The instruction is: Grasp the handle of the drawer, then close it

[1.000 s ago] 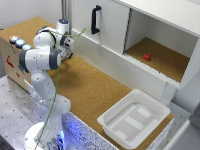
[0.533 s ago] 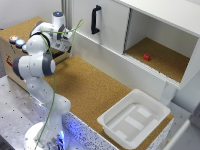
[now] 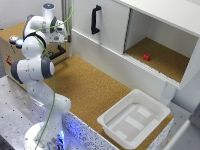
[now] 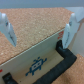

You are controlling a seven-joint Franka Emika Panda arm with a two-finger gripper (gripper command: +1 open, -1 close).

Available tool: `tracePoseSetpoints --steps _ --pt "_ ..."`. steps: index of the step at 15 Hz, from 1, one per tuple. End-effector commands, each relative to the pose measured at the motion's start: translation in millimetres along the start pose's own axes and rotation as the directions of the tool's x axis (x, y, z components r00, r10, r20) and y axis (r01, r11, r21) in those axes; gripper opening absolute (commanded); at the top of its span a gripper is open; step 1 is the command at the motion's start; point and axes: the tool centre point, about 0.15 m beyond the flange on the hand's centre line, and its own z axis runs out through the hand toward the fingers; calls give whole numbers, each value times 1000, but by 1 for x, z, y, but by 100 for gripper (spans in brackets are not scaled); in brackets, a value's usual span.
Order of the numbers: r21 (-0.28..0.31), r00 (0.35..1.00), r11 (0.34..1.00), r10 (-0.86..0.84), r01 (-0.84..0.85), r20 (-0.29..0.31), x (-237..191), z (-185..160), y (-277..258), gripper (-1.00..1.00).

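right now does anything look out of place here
Yes: the drawer sits on the cork table, fully out of the cabinet, near the table's edge. A small red object lies alone in the open compartment.

Tall white cabinet (image 3: 116, 45) with black door handle (image 3: 95, 20); small red object (image 3: 146, 57) inside open compartment; cork-surfaced worktop (image 3: 90, 90).

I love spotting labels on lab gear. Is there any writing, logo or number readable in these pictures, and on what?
No readable words or numbers.
Brown cardboard box: a small blue pixel-style figure, no letters legible.
The same box in the exterior view: a red mark, too blurred to read.
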Motion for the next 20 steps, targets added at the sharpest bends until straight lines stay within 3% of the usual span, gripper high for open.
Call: tracePoseSetpoints --steps 1,5,6,9,12,15,20 --pt "-51 992 998 -30 37 123 22 -10 -9 100" --pt "-51 992 998 -30 37 123 22 -10 -9 100" --pt "-12 1000 1000 -24 24 7 3 -3 -7 100" --pt "142 998 987 -69 70 -14 8 -5 -27 100" --pt "241 989 962 -140 126 42 16 -6 -66 100" --pt "281 973 944 -208 173 100 16 -11 -98 100" --pt "224 919 936 -321 272 227 24 -26 -138 100"
